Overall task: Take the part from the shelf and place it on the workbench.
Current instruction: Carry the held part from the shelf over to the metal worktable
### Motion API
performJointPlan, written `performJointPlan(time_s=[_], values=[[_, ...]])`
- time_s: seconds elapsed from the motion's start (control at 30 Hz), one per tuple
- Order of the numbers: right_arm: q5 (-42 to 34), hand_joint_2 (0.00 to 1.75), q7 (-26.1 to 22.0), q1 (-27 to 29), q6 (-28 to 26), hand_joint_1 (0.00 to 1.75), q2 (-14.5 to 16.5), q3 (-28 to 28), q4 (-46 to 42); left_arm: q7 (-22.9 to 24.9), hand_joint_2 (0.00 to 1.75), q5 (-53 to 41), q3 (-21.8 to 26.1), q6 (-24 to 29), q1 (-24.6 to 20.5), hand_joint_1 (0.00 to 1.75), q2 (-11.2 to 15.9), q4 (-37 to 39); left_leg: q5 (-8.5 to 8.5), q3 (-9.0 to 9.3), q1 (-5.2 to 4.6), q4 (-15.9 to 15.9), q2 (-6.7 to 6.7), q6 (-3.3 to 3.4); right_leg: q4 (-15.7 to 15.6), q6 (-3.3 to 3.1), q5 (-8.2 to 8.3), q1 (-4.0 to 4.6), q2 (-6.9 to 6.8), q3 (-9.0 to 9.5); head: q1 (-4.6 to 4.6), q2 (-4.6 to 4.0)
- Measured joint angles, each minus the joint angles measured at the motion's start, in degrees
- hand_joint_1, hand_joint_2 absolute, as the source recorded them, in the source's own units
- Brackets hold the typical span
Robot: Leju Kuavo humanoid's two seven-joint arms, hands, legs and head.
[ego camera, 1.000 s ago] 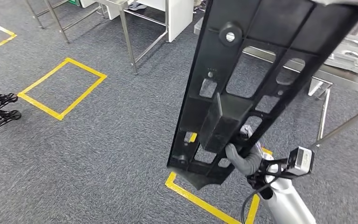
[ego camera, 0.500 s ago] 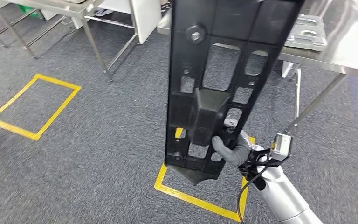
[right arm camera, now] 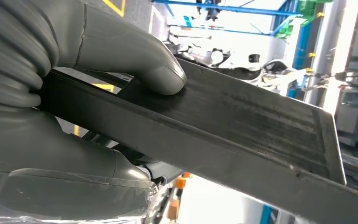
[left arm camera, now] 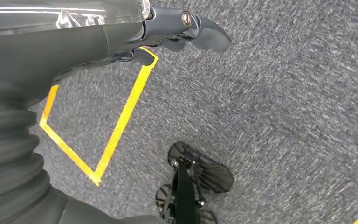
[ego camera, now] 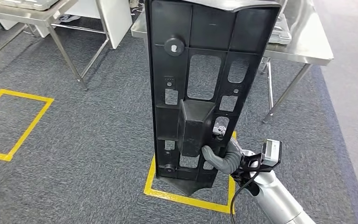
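Black part [ego camera: 205,88] stands tall, gripped low by the right hand [ego camera: 221,156]. The desk [ego camera: 307,44] lies straight ahead behind it. The left hand [left arm camera: 186,30] hangs, holding nothing.

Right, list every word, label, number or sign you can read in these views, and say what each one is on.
None can be read.
Black plastic part in the right hand: moulded ribs and cut-outs, no legible marking.
Wrist camera on the right arm: no readable label.
Yellow floor tape: plain outlines, no text.
Background of the right wrist view: too blurred to read.
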Motion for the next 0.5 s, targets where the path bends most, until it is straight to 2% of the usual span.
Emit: performJointPlan(time_s=[0.03,0.07,0.1,0.13,0.17,0.23,0.27,0.3,0.37,0.4,0.43,0.5], values=[[-0.17,1.75,-0.1,0.13,0.01,1.75,0.0,0.14,-0.09,0.22,1.75,0.1,0.07,-0.08,0.09,0.0,-0.02,0.0,-0.03,-0.01,-0.02,0.01,0.65,0.09,3.98,0.22,-1.75,-0.15,-0.82,-1.95,0.12,0.0],[-0.34,1.75,-0.21,0.34,0.02,1.75,-0.01,0.27,-0.16,0.46,1.75,0.19,0.15,-0.22,0.16,0.0,-0.03,0.0,-0.08,-0.02,-0.03,0.03,1.29,0.12,7.12,0.43,-2.78,-0.33,-1.21,-3.5,0.12,0.0],[-0.52,1.75,-0.32,0.54,0.02,1.75,-0.03,0.39,-0.23,0.75,1.75,0.26,0.22,-0.39,0.18,0.0,-0.05,0.0,-0.14,-0.02,-0.02,0.08,1.91,0.09,8.47,0.63,-2.8,-0.55,-1.45,-4.16,0.13,0.0],[-0.7,1.75,-0.43,0.66,0.02,1.75,-0.05,0.48,-0.27,1.02,1.75,0.31,0.29,-0.63,0.17,0.0,-0.08,0.0,-0.22,-0.01,0.0,0.15,2.47,-0.01,7.52,0.76,-1.79,-0.75,-1.71,-3.64,0.13,0.0],[-0.86,1.75,-0.52,0.71,0.02,1.75,-0.1,0.52,-0.32,1.21,1.75,0.32,0.34,-0.9,0.15,0.0,-0.12,0.0,-0.34,0.04,0.01,0.26,3.01,-0.18,4.39,0.81,-0.03,-0.89,-2.27,-1.98,0.14,0.0],[-1.15,1.75,-0.64,0.62,0.0,1.75,-0.19,0.54,-0.55,1.43,1.75,0.15,0.37,-1.45,0.13,0.0,-0.16,0.0,-0.75,0.17,-0.16,0.64,3.95,-0.74,-3.58,0.52,3.04,-0.76,-4.64,2.27,0.18,0.0],[-1.34,1.75,-0.7,0.56,-0.01,1.75,-0.22,0.54,-0.7,1.46,1.75,0.02,0.37,-1.77,0.13,0.0,-0.15,0.0,-0.97,0.26,-0.31,0.81,4.37,-1.1,-6.17,0.22,3.76,-0.58,-5.47,3.58,0.14,0.0],[-1.53,1.75,-0.73,0.53,-0.01,1.75,-0.23,0.54,-0.82,1.47,1.75,-0.11,0.37,-2.11,0.12,0.0,-0.12,0.0,-1.17,0.36,-0.46,0.89,4.79,-1.48,-7.33,-0.11,3.87,-0.4,-5.83,4.12,0.09,0.0],[-1.82,1.75,-0.78,0.59,-0.04,1.75,-0.34,0.53,-0.92,1.46,1.75,-0.26,0.36,-2.77,0.02,0.0,-0.08,0.0,-1.39,0.71,-0.51,0.78,5.63,-2.2,-7.56,-0.79,3.85,-0.26,-4.81,4.09,0.0,0.0],[-1.86,1.75,-0.79,0.63,-0.07,1.75,-0.4,0.52,-0.93,1.44,1.75,-0.31,0.36,-3.03,-0.05,0.0,-0.08,0.0,-1.71,0.8,-0.39,0.98,5.43,-2.55,-7.72,-1.15,3.94,-0.32,-4.37,4.18,-0.01,0.0],[-1.87,1.75,-0.83,0.64,-0.1,1.75,-0.45,0.5,-0.94,1.39,1.75,-0.34,0.35,-3.22,-0.09,0.0,-0.09,0.0,-2.54,0.49,-0.22,2.01,4.66,-2.81,-7.89,-1.56,4.03,-0.41,-3.99,4.26,-0.07,0.0],[-1.91,1.75,-1.05,0.69,-0.12,1.75,-0.47,0.47,-0.93,1.12,1.75,-0.43,0.34,-3.44,-0.01,0.0,-0.07,0.0,-5.78,-1.99,0.06,7.68,2.2,-3.15,-8.11,-2.16,4.08,-0.53,-3.31,4.37,-0.27,-0.01]])
